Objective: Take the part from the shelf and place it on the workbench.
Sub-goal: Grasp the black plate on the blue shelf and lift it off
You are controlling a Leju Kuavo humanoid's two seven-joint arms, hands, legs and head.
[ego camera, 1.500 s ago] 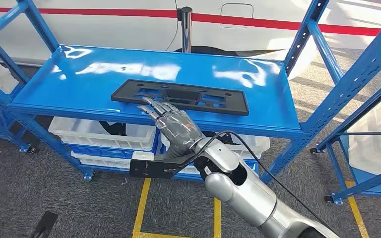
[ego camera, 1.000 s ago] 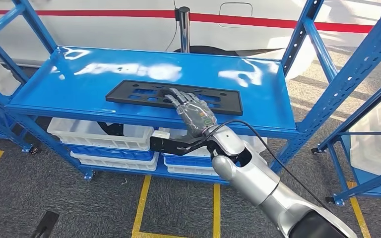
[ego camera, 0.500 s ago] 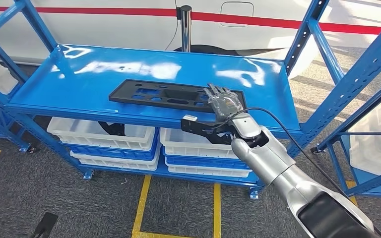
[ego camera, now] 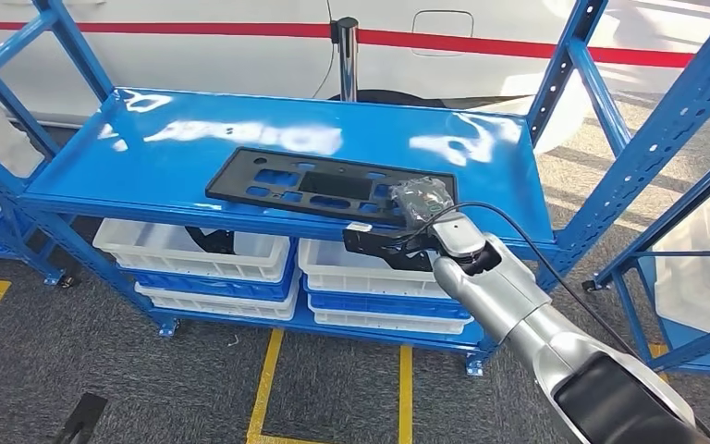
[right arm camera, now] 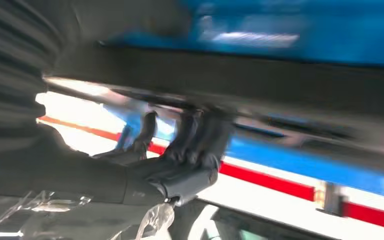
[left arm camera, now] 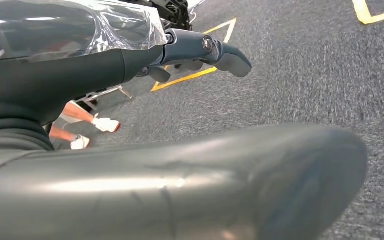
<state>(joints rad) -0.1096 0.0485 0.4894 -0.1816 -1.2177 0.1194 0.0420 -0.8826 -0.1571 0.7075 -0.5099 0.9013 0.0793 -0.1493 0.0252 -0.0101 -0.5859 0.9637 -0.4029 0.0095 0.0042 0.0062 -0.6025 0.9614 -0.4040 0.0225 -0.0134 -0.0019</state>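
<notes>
The flat black part (ego camera: 319,185), with several cut-outs, lies on the blue shelf board (ego camera: 176,148). My right hand (ego camera: 421,198) is on the part's right end, with its fingers curled down over it. The right wrist view is blurred; there the dark fingers (right arm camera: 200,140) hook against the edge of the black part (right arm camera: 240,70). My left hand (left arm camera: 200,47) hangs over the grey floor, fingers stretched out, holding nothing.
White bins (ego camera: 194,252) fill the lower shelves. Blue uprights (ego camera: 569,65) stand at the rack's right, with another rack (ego camera: 693,240) beyond. A chrome post (ego camera: 344,46) and a white vehicle stand behind. Yellow lines (ego camera: 263,388) mark the floor. A person's feet (left arm camera: 97,125) stand near.
My right hand slid from the part's near middle edge along to its right end. Its fingers, stretched flat half a second ago, have now curled down onto the part.
</notes>
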